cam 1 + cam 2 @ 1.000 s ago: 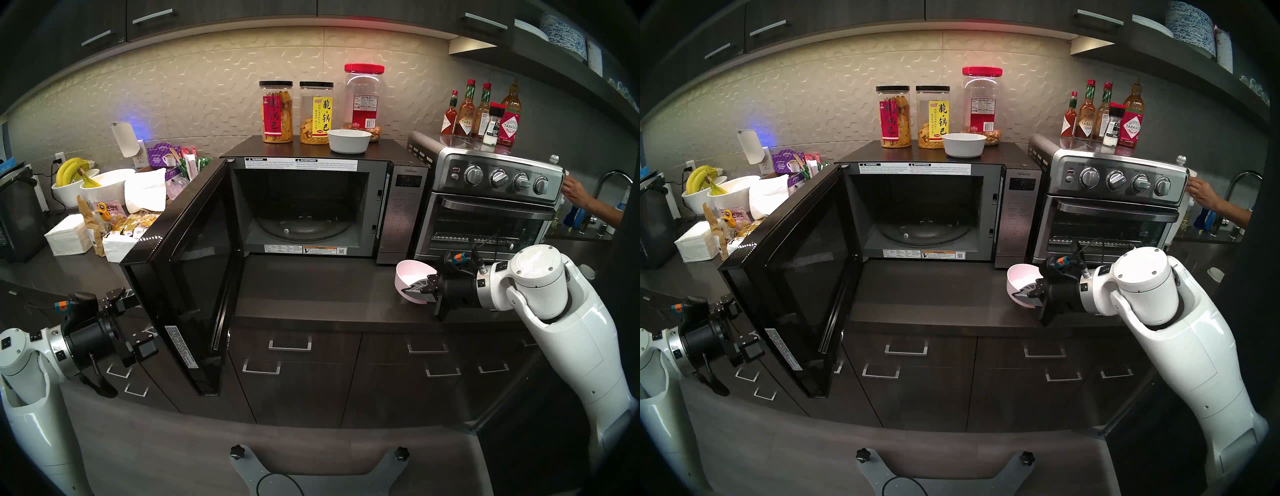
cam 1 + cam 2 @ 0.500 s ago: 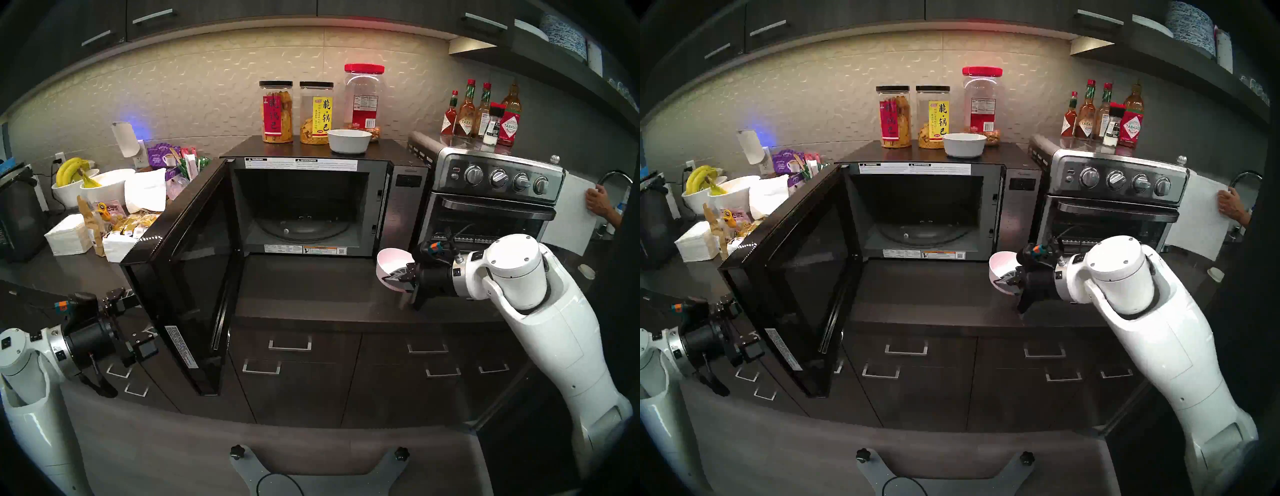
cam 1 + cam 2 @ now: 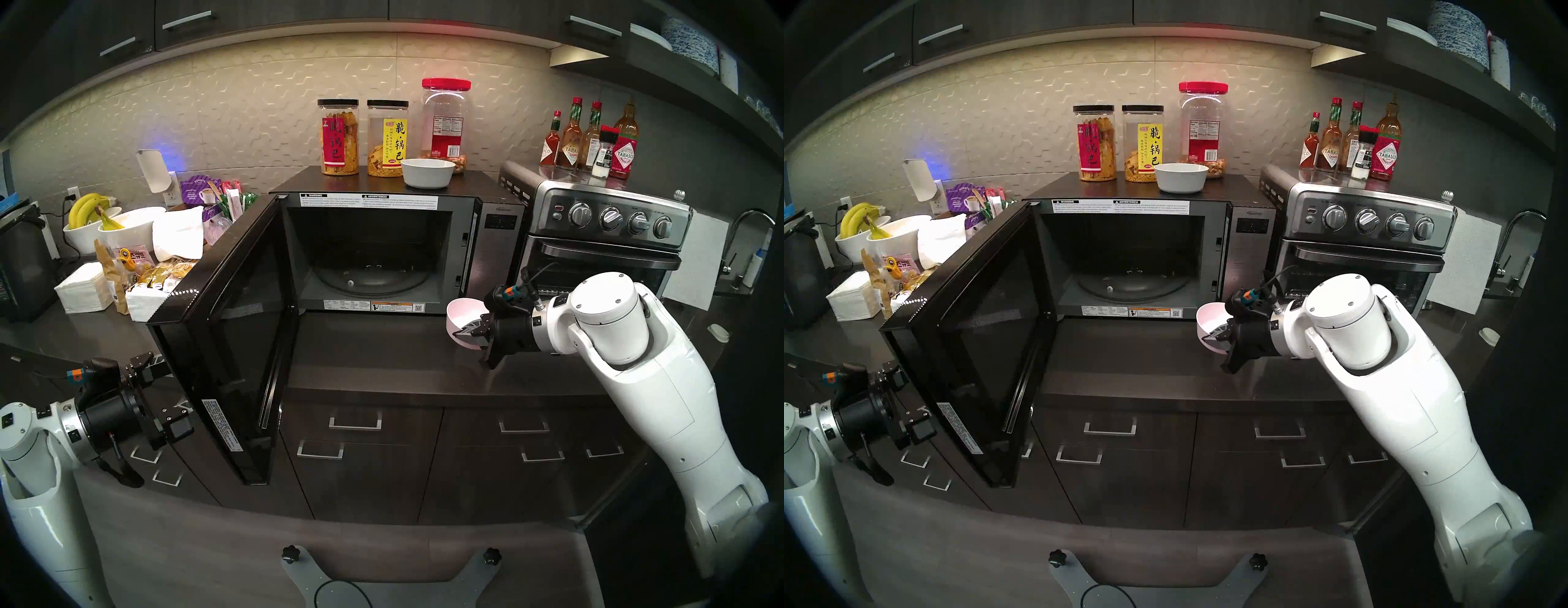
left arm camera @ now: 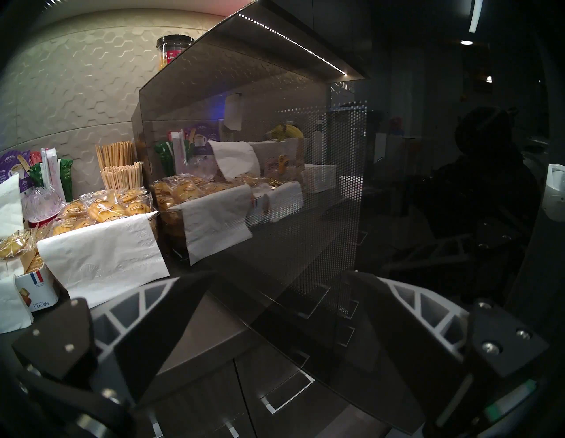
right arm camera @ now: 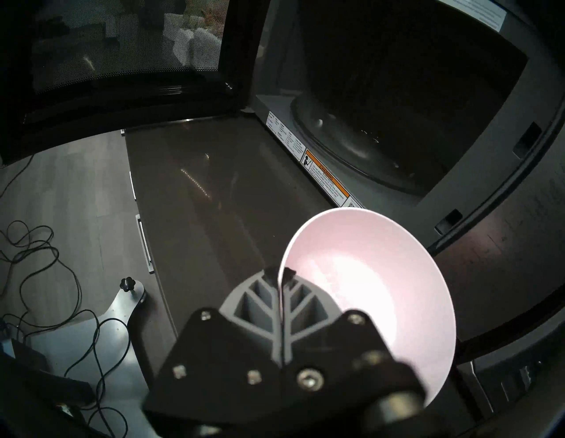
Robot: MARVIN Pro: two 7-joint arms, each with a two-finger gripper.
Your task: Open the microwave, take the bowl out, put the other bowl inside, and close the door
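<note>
The microwave (image 3: 496, 254) stands with its door (image 3: 237, 331) swung wide to the left, and its glass turntable is bare. The all-white bowl (image 3: 427, 173) rests on top of the microwave, in front of the jars. My right gripper (image 3: 471, 329) is shut on the near rim of the pale pink bowl (image 3: 462, 314). It holds the bowl tilted above the counter, just in front of the microwave's lower right corner. In the right wrist view the fingers (image 5: 263, 293) pinch the pink bowl's (image 5: 367, 290) rim. My left gripper (image 3: 169, 392) hangs open, low beside the door's outer face (image 4: 275, 183).
A steel toaster oven (image 3: 602, 254) with sauce bottles (image 3: 589, 136) on top stands right of the microwave. Three jars (image 3: 386, 136) line the microwave's top. Banana bowls (image 3: 106, 225), snack packets and napkins (image 3: 80, 288) crowd the left counter. A paper towel sheet (image 3: 700, 259) hangs at the right.
My right arm has carried the pink bowl up and left, toward the microwave's opening. A person's hand at the far right pulled out a paper towel sheet and is gone. The left arm stayed still.
</note>
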